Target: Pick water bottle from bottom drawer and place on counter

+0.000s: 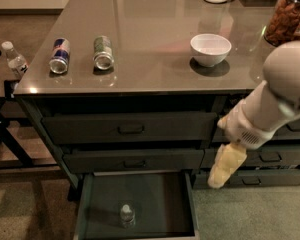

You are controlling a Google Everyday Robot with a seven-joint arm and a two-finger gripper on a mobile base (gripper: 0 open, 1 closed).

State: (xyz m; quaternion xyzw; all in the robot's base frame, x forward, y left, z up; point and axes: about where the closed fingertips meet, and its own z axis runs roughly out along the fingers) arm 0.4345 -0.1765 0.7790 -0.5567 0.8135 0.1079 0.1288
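The bottom drawer stands pulled open, and the water bottle stands upright on its bare floor, near the front and a little left of centre, white cap up. The two handled drawers above it are shut. The arm reaches in from the right, and its pale yellowish hand points downward in front of the cabinet, just off the open drawer's right edge and well apart from the bottle. The hand is fully open; it carries nothing I can see. On the glossy grey surface lie a blue can and a green can side by side, with a white bowl further right.
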